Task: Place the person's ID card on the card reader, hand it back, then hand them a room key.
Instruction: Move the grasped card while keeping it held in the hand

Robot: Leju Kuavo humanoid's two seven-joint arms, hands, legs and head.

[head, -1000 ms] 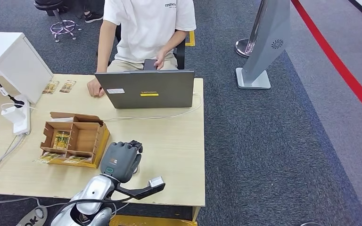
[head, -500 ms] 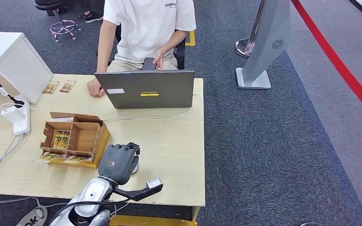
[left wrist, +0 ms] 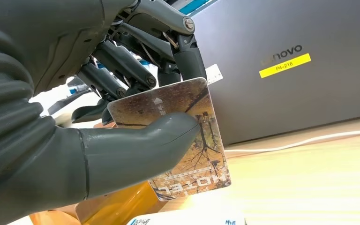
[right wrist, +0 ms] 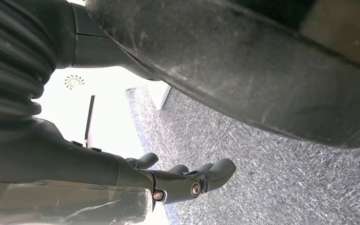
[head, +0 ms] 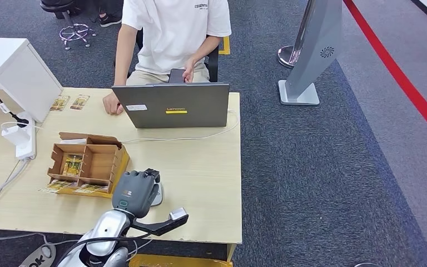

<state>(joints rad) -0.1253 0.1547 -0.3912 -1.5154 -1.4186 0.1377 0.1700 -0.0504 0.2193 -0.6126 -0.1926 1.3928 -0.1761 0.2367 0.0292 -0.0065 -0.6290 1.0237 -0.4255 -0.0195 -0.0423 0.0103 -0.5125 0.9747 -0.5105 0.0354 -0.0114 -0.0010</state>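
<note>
Desk (head: 211, 167) fills the left half of the head frame, carpet (head: 333, 167) the right. Person (head: 172, 33) seated at upper centre behind a grey laptop (head: 172, 104), one hand resting on the desk left of it. White box (head: 16, 69) at upper left with a power strip (head: 22, 136) just below it. Brown cardboard tray (head: 89, 161) at centre left, cards standing in its compartments, more lying flat along its near edge.

My left hand (head: 136, 192) sits at lower centre of the head frame, just right of the tray, over the desk's near part. In the wrist view I see the thumb (left wrist: 136, 145) pressed on the face of a key card (left wrist: 201, 140), with the fingers (left wrist: 187, 61) curled behind it: a firm pinch, card tilted, "HOTEL" printed at its low end. Laptop lid behind it.

Right hand (right wrist: 187, 180) hangs over carpet, fingers loosely curled and apart, nothing in it.
</note>
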